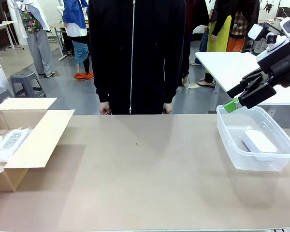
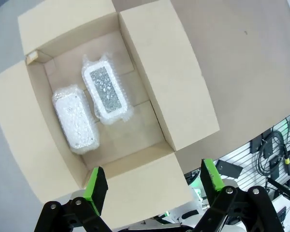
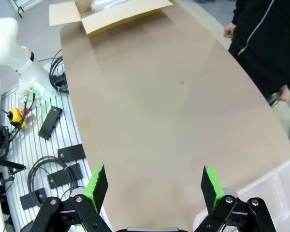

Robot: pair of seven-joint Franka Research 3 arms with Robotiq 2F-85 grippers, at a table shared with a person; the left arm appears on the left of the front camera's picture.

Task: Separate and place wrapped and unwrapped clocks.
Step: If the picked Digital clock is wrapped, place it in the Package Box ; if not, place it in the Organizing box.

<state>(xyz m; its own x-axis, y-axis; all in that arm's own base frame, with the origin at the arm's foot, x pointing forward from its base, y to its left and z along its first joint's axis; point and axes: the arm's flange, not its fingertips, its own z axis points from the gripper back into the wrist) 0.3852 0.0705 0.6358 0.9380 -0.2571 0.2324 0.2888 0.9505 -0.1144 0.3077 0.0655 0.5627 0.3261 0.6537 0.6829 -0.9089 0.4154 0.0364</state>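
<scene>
1. A wide stretch of bare tan surface (image 1: 145,174) lies between the open cardboard box (image 1: 36,140) at the robot's left edge and the clear plastic bin (image 1: 232,145) at its right edge; a person in black (image 1: 135,53) stands at the far side, hands hanging just behind the far rim.
2. Three clocks in all: two wrapped clocks lie side by side on the box floor, one with a grey speckled face (image 2: 105,92) and one whitish (image 2: 76,119), their wraps touching or nearly so; one unwrapped clock (image 1: 260,141) lies flat on the bottom of the bin.
3. The right tool (image 1: 236,99) hangs above the bin's far left corner, jaws spread wide, holding nothing, touching nothing.
4. The left tool (image 2: 154,186) hovers over the box's near flap, jaws spread wide, empty, clear of the cardboard.
</scene>
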